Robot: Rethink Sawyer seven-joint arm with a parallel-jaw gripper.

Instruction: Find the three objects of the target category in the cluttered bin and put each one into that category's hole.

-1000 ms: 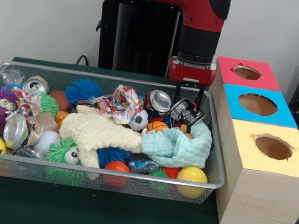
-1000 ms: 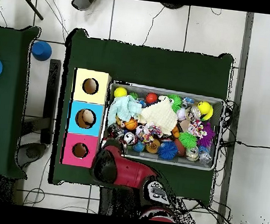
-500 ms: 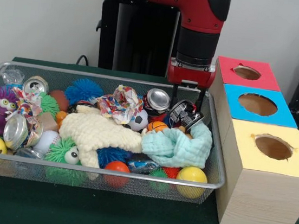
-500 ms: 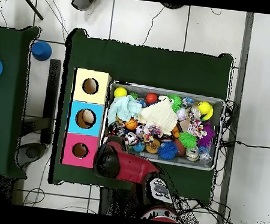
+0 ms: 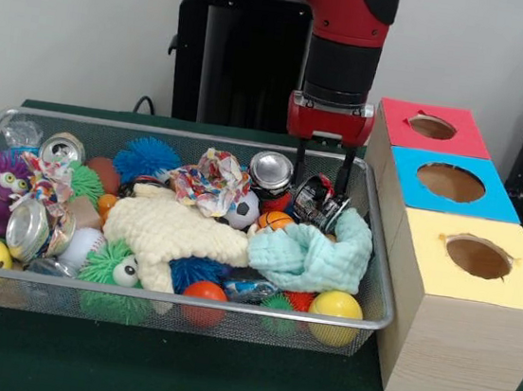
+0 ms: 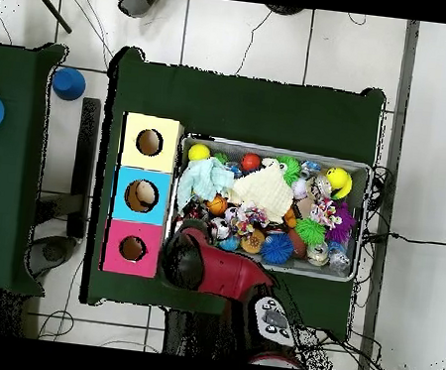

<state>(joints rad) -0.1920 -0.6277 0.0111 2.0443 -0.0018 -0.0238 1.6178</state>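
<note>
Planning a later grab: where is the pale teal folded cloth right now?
In the front view, the pale teal folded cloth lies at the wire mesh bin's right end, between the cream knitted cloth and the yellow ball.

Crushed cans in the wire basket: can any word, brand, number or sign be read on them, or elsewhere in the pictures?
None can be read.
Crushed cans: printing shows, too blurred to read.
Wire basket, coloured boxes: no text visible.
</note>
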